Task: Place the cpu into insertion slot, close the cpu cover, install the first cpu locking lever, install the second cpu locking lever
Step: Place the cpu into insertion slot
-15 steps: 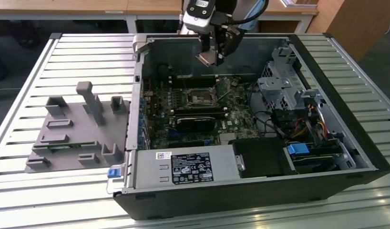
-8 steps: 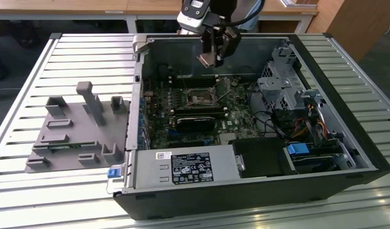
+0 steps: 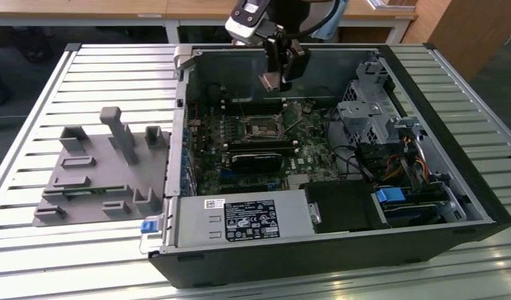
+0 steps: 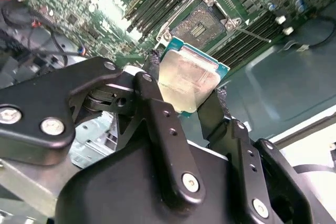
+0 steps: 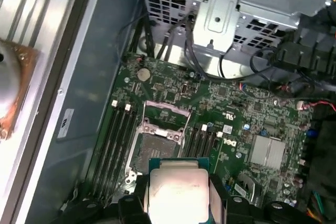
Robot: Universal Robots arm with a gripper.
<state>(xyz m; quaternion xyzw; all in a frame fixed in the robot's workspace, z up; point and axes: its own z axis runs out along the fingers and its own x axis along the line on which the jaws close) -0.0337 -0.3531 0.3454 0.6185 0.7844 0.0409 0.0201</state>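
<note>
Appears to be a robotics lab, with opened computer case [image 3: 280,265] on slatted metal table [image 3: 114,69], wooden desks [image 3: 97,7] behind.

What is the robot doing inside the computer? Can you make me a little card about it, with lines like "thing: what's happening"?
gripper: shut on the cpu, hanging above the open computer case
cpu: pinched by its edges, metal face showing, not in the socket
insertion slot: on the green board, uncovered, no chip in it
grey fixture: on the slatted table, at the exterior view's left of the case
</note>
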